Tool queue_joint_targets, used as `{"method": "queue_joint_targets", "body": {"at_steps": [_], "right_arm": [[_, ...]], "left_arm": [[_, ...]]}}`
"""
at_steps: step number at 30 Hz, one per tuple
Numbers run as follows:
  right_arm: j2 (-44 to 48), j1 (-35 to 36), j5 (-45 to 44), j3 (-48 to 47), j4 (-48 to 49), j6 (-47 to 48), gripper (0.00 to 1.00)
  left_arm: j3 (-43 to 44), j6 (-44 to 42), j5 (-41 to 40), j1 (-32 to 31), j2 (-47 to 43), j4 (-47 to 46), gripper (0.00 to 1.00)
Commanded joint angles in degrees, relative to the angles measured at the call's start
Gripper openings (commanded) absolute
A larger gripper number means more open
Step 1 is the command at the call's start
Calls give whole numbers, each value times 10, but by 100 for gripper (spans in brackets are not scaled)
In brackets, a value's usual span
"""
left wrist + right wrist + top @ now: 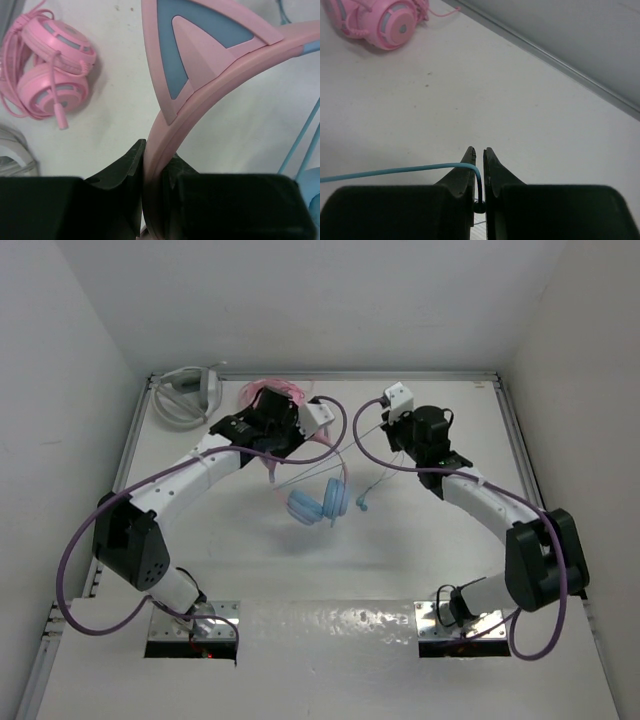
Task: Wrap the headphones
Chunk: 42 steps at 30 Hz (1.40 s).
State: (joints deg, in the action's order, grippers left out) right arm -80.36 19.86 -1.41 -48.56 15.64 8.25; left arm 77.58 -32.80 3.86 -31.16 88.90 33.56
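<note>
The headphones hang off the table, their light-blue ear cups (320,502) lowest. My left gripper (288,443) is shut on their pink headband (200,100), just below a cat ear (195,45), as the left wrist view (156,155) shows. My right gripper (388,420) is to the right of the left one and is shut on the thin light-blue cable (395,171). In the right wrist view (479,152) the cable bends down between the fingers. The cable runs taut leftwards from there. Its loose end (362,505) lies near the ear cups.
All-pink headphones (275,392) lie at the back, behind the left gripper, and show in both wrist views (50,65) (380,20). Grey-white headphones (185,395) lie in the back left corner. Walls close in the table at the back and sides.
</note>
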Motion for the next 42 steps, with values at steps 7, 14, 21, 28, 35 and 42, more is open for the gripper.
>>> {"method": "queue_joint_targets", "body": {"at_steps": [7, 14, 21, 28, 35, 42], "right_arm": [[-127, -9, 264, 23, 241, -151, 34], [-210, 12, 317, 63, 480, -308, 36], [-267, 40, 283, 42, 466, -332, 41], [-267, 52, 239, 44, 425, -357, 40], [-250, 96, 215, 77, 441, -392, 17], [-245, 123, 192, 144, 532, -400, 0]], "left_arm": [[173, 150, 99, 1, -31, 83, 0], [248, 208, 106, 1, -24, 101, 0], [338, 246, 141, 1, -14, 128, 0], [417, 266, 140, 1, 1, 147, 0], [414, 287, 140, 8, -10, 141, 0], [422, 351, 169, 60, 0, 128, 0]]}}
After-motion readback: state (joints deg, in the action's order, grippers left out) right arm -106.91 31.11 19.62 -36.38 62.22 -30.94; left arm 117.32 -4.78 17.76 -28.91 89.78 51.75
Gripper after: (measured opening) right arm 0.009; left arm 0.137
